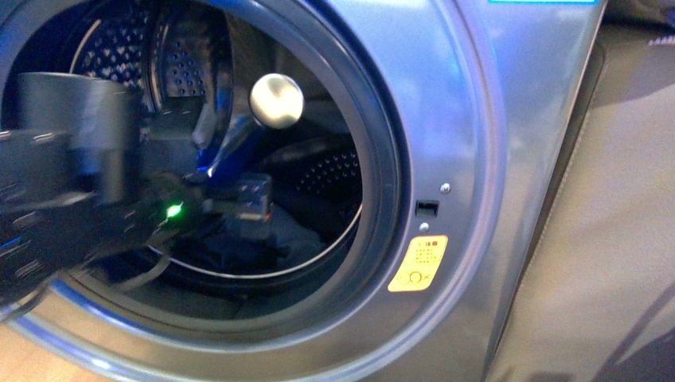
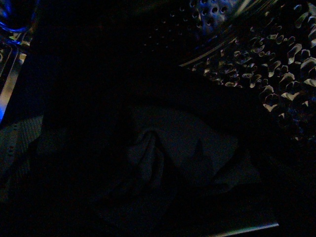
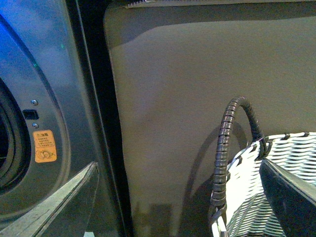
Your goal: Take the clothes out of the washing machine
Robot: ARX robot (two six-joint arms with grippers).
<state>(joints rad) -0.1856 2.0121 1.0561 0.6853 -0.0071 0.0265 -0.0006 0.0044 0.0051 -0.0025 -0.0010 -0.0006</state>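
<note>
The clothes (image 1: 275,243) lay in a low dark navy heap at the bottom of the drum (image 1: 330,171), inside the open porthole of the washing machine (image 1: 454,103). We judged them soft, light and limp. They would likely sag and trail when lifted and might catch on the porthole rim, so a raised fold near the middle of the heap looked the best place to pinch. A corner would probably drag the rest behind it.

Our left arm reached through the porthole, with the left end effector (image 1: 253,197) low in the drum, just above the heap or against it. Blur and shadow kept us from telling how far it was open or whether it held fabric. The left wrist view was dark.

The right end effector (image 3: 177,165) hung outside the machine with its fingers spread wide and nothing between them. A woven grey-and-white basket (image 3: 276,187) stood near it, against a beige cushion (image 3: 187,89) beside the machine's grey front. The lighting was dim and bluish.
</note>
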